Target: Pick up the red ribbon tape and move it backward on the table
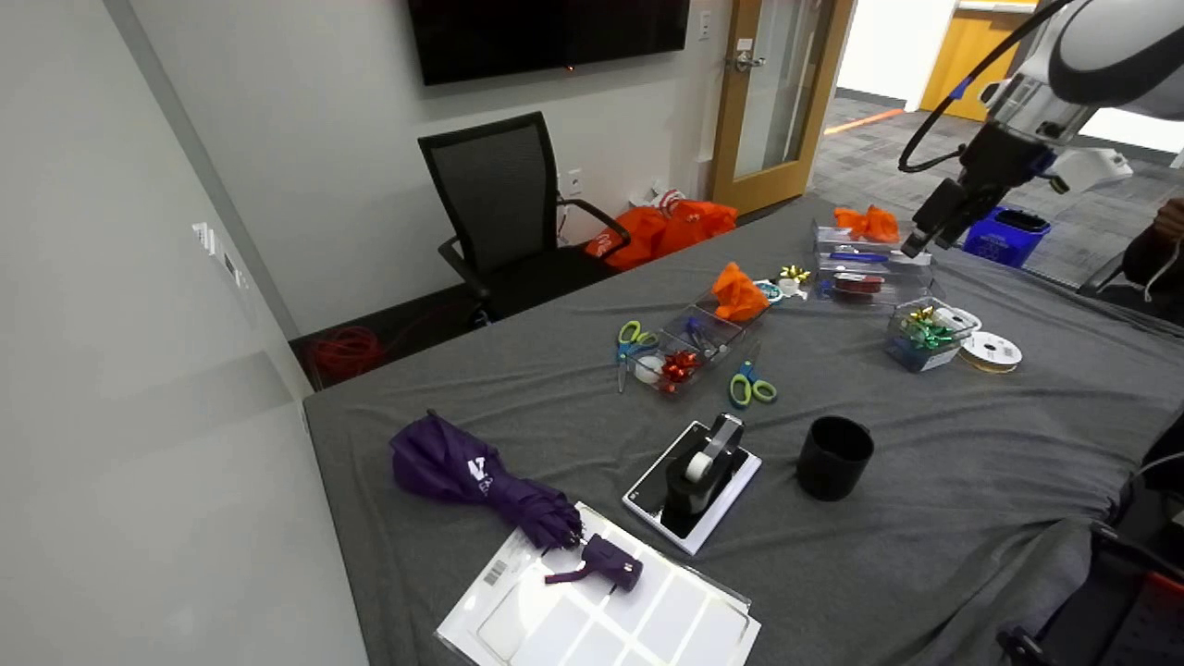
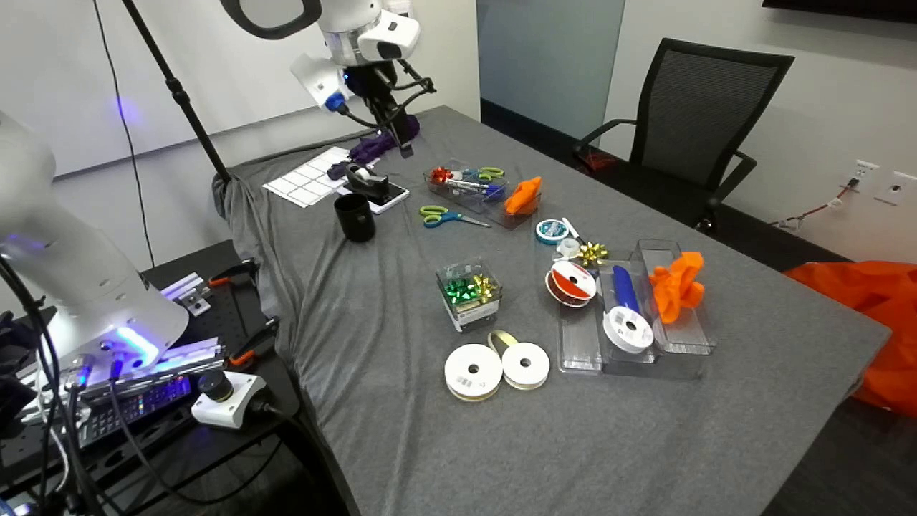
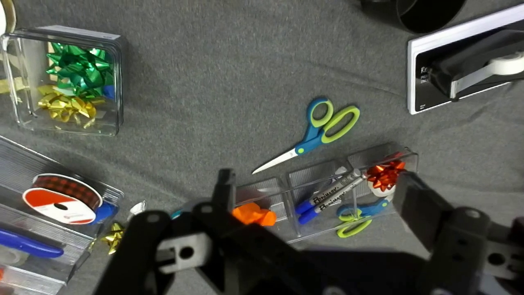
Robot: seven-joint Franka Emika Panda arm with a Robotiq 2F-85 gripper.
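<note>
Though flat-faced, round — plaid red ribbon tape [image 3: 62, 197].

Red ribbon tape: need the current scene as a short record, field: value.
target: red ribbon tape, plaid roll
location: in clear tray
also in clear tray: white spool, orange object
gripper: open, nothing held, above the table
elsewhere on table: black mug, tape dispenser
status: not yet picked up
</note>
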